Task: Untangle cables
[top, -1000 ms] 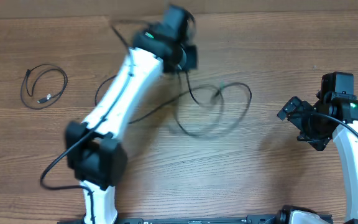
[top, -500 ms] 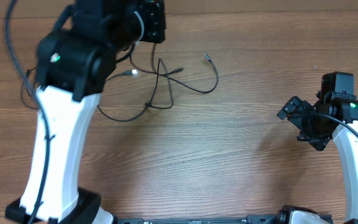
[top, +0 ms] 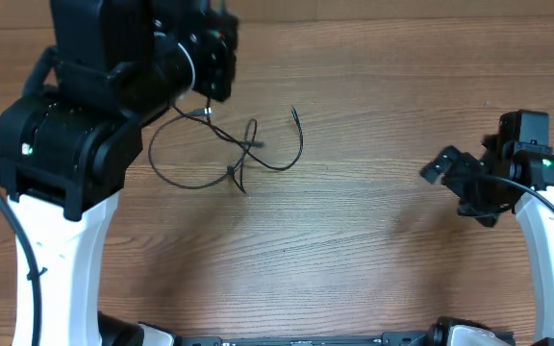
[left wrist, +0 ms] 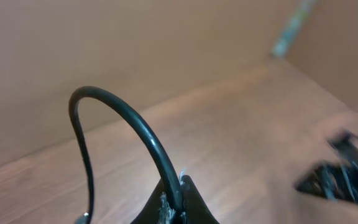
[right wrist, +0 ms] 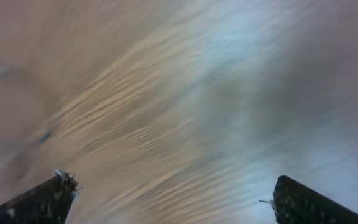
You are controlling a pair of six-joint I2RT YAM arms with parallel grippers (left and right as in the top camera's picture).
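Just below the left tool (left wrist: 179, 199), which pinched one cable (left wrist: 146, 132), the cables (top: 243, 154) lay crossed, not yet untangled; the right tool (right wrist: 169, 183) gaped wide, empty.

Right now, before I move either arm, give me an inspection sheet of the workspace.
Surface: wooden table, bare wood around the work.
Job's things: cables, thin black loops crossing each other left of centre, one free end pointing up-table; not yet separated.
Clutter: nothing seen.
Grippers: left gripper shut on a strand of the cables, raised above the table; right gripper open, holding nothing, over bare wood well apart from the loops.
Cables: arm wiring runs along the left arm, clear of the loops.
Surroundings: plain tan wall behind the table; otherwise nothing seen.
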